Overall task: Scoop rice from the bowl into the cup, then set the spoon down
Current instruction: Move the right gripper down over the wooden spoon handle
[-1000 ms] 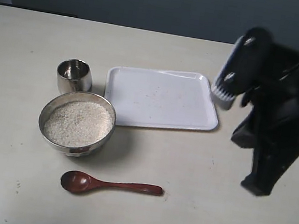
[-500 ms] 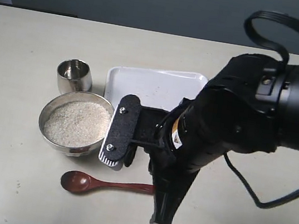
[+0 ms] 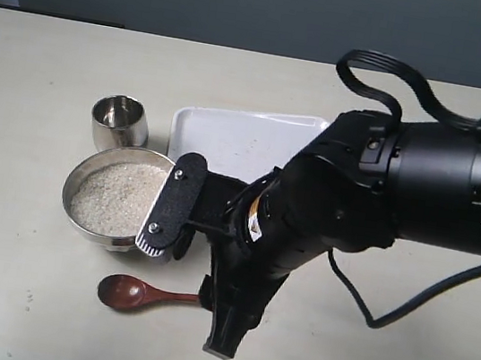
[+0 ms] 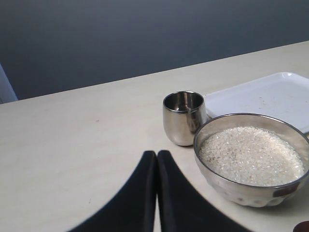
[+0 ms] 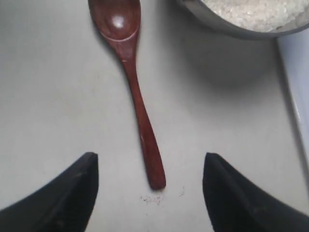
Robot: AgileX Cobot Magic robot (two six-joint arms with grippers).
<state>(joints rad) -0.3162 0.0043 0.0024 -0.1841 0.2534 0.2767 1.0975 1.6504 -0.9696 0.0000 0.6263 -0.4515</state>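
The reddish-brown wooden spoon (image 3: 128, 293) lies flat on the table in front of the bowl (image 3: 67, 199), and the arm hides the far end of its handle. White rice (image 3: 125, 197) fills the steel bowl. Just behind it stands the small steel cup (image 3: 120, 121). My right gripper (image 3: 183, 298) hangs open above the spoon's handle. In the right wrist view the spoon (image 5: 130, 72) points its handle tip between the two spread fingers of that gripper (image 5: 150, 159), which touch nothing. My left gripper (image 4: 157, 153) is shut on nothing, high over the table a little short of the cup (image 4: 182, 118) and bowl (image 4: 241, 188).
A white tray (image 3: 247, 136) lies behind and right of the bowl, partly covered by my right arm. The arm's black bulk and cable fill the middle and right of the exterior view. A few stray specks lie by the handle tip.
My right arm has swung in from the right edge, across the tray, and settled open over the spoon's handle, moving further left and lower in the last half second. Spoon, bowl and cup have not moved.
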